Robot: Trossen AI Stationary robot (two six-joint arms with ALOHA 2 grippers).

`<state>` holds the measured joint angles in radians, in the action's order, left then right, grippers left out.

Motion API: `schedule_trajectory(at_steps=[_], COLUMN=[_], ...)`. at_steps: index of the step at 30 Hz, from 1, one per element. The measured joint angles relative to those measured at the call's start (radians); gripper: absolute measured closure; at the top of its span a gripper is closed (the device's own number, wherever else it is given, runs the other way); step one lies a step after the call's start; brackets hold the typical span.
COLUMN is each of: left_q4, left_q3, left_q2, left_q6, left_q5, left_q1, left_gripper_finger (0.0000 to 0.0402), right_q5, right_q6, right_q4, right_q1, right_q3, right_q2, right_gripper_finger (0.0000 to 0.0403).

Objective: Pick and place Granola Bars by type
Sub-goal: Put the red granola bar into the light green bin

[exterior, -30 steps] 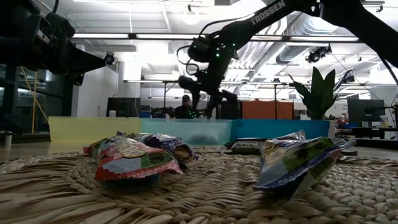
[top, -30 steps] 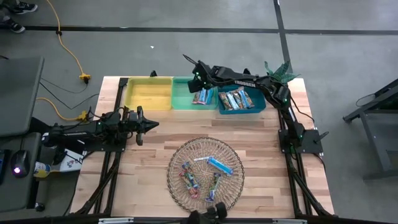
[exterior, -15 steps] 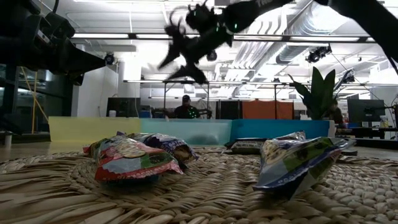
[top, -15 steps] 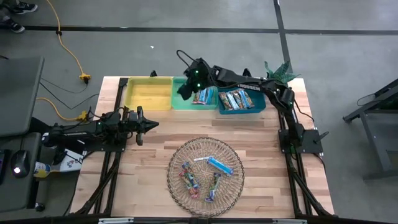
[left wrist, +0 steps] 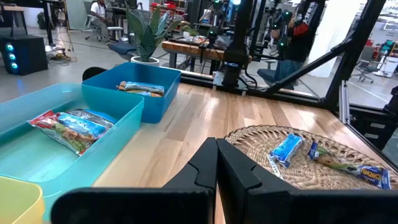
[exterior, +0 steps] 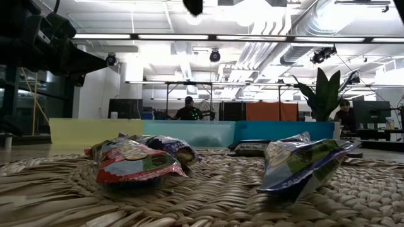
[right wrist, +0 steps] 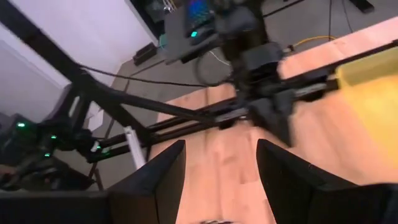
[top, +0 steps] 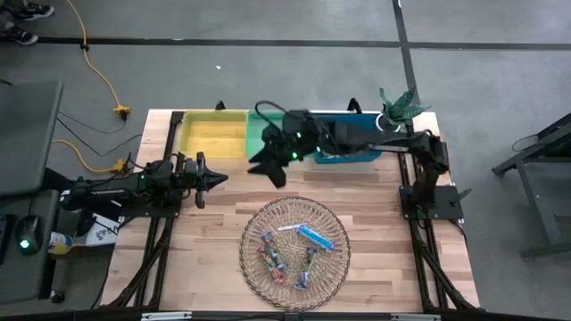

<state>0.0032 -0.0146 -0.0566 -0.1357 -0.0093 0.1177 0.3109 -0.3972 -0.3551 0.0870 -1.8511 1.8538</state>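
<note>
Granola Bars (top: 294, 252) lie in two groups on the wooden worktop (top: 223, 205), which fills the middle of the high view. At about 6 o'clock on it sits the round wicker basket (top: 295, 214), holding several bars in light blue, pink-red and mixed wrappers; the low view shows two of them close up, a red-and-white bar (exterior: 129, 161) and a blue-and-green bar (exterior: 303, 162), both resting on the woven bottom. Along the 12 o'clock edge stands a row of three bins, touching side by side: the yellow bin (top: 214, 134) toward 11 o'clock, the green bin (top: 259, 134) in the middle and the blue bin (top: 357, 153) toward 1 o'clock. In the left wrist view the middle bin holds a blue-and-red wrapped bar (left wrist: 71, 127) and the blue bin holds tan-orange bars (left wrist: 142, 88). From 3 o'clock the right arm reaches across the blue and green bins, and its right pincer (top: 268, 165) hangs over bare wood just in front of the green bin, between the bins and the basket; its fingers (right wrist: 158, 180) stand apart with nothing between them. At 9 o'clock the left arm waits low over the worktop edge, its left pincer (top: 214, 179) shut tight on nothing, pointing toward 3 o'clock.
</note>
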Motion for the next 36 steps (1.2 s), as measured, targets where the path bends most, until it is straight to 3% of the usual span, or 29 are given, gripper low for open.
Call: schedule_trajectory(at_steps=[14,21,27,36], left_q4=[0.000,0.000,0.000,0.000], left_q3=[0.000,0.000,0.000,0.000], left_q2=[0.000,0.000,0.000,0.000], left_q6=[0.000,0.000,0.000,0.000], left_q5=[0.000,0.000,0.000,0.000], left_q1=[0.000,0.000,0.000,0.000], left_gripper_finger=[0.0401,0.0401,0.0401,0.0401], right_q5=[-0.335,-0.522,-0.679,-0.690], right_q6=[-0.184,-0.266,-0.436,-0.570], right_q4=[-0.036,-0.060,-0.098,-0.063], right_q1=[-0.313,-0.421,-0.493,-0.550], right_q3=[0.001,0.001,0.001,0.001], right_q2=[-0.005,-0.005,-0.001,0.111], right_gripper_finger=[0.0221,0.0221,0.0221,0.0221])
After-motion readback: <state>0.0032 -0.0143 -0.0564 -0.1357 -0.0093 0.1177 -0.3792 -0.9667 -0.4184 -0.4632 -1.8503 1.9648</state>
